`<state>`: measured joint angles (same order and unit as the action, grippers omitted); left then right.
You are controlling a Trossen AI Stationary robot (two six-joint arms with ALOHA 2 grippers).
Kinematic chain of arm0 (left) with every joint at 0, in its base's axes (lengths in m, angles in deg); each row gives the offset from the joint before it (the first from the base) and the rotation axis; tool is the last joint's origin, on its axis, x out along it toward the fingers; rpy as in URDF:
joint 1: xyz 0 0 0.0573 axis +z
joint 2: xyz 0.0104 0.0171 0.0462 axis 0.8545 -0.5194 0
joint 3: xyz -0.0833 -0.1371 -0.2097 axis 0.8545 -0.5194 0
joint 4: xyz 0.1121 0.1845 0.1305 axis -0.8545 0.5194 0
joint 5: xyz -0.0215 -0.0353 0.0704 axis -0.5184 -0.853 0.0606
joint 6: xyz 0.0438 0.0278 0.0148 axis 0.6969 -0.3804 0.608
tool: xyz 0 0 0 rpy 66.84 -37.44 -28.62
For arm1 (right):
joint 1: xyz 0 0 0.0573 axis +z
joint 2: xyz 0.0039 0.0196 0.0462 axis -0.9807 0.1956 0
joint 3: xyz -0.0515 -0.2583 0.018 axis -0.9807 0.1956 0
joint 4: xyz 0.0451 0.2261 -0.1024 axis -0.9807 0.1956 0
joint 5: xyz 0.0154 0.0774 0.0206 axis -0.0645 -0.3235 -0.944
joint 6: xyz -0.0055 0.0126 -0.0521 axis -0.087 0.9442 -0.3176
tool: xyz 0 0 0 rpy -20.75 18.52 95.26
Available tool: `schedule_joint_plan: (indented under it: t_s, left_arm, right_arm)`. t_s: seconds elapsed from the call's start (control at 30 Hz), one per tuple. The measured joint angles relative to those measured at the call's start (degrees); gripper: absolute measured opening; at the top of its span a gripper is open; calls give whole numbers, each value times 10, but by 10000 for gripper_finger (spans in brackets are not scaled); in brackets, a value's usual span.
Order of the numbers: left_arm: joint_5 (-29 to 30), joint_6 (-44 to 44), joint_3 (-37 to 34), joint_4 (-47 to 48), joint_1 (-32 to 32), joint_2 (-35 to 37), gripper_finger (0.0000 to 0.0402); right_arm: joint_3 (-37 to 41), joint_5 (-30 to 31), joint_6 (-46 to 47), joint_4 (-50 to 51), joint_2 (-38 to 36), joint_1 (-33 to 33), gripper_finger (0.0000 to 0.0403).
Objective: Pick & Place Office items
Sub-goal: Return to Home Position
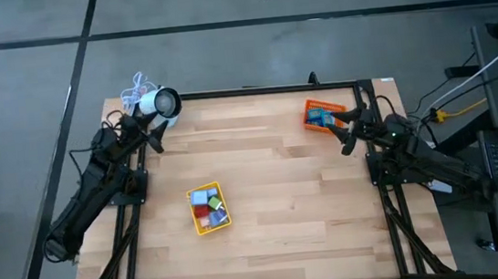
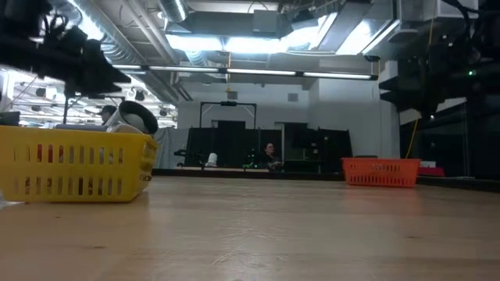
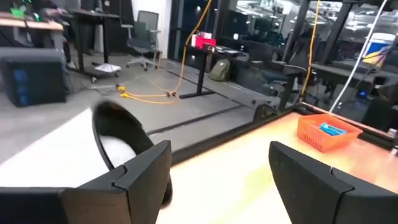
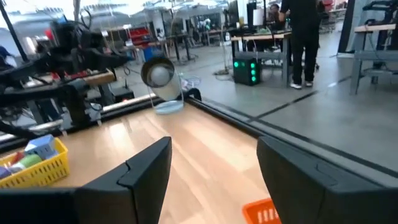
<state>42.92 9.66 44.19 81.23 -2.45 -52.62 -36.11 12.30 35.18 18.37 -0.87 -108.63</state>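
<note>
- I am reading the left gripper (image 1: 152,141) as spread wide and gripping nothing. It is hovering up and to the left of the yellow tray (image 1: 210,230), just beside the white round device (image 1: 161,103).
- The right gripper (image 1: 349,132) is also gaping wide and carrying nothing. It is hanging well to the right of the yellow tray, next to the orange tray (image 1: 306,117).
- I am seeing office items (image 1: 208,207) in blue, red and green lying inside the yellow tray.
- Some light blue pieces (image 1: 323,113) are lying in the orange tray, well apart from the yellow tray.
</note>
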Motion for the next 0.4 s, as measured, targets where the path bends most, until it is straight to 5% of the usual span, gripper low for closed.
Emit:
schedule_joint_plan:
  t_s: [0.13, 0.4]
  left_arm:
    - [13, -21, -53, -52, -18, 0, 265]
    - [131, -9, -85, -136, -49, -15, 265]
  right_arm:
    - [15, 10, 9, -24, 1, 6, 242]
    - [14, 26, -7, -9, 1, 12, 242]
